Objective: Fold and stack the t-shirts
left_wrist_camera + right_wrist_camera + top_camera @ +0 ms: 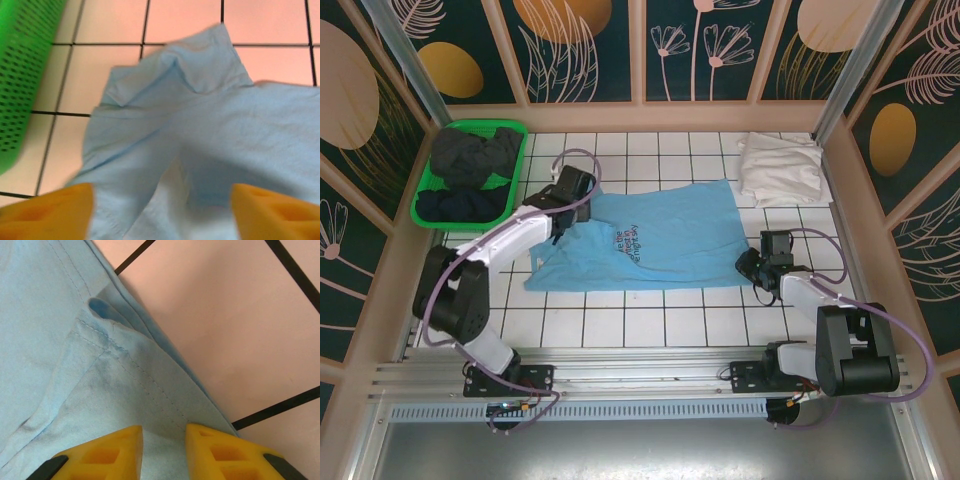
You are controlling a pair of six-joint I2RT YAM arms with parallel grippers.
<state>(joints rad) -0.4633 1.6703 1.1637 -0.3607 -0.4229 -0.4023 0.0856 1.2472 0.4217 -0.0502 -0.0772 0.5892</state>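
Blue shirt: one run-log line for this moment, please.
blue shirt spread on table, left end rumpled | left pincer open over it | right pincer at its edge, nearly shut | white shirt far right

A lab test cell: a white tiled desk (650, 310) boxed in by leaf-print panels (590, 45), with two arms bolted to an aluminium rail (620, 375).

Green basket (424, 196) far-left corner; white tiled table (650, 315), floral panel walls (590, 45).
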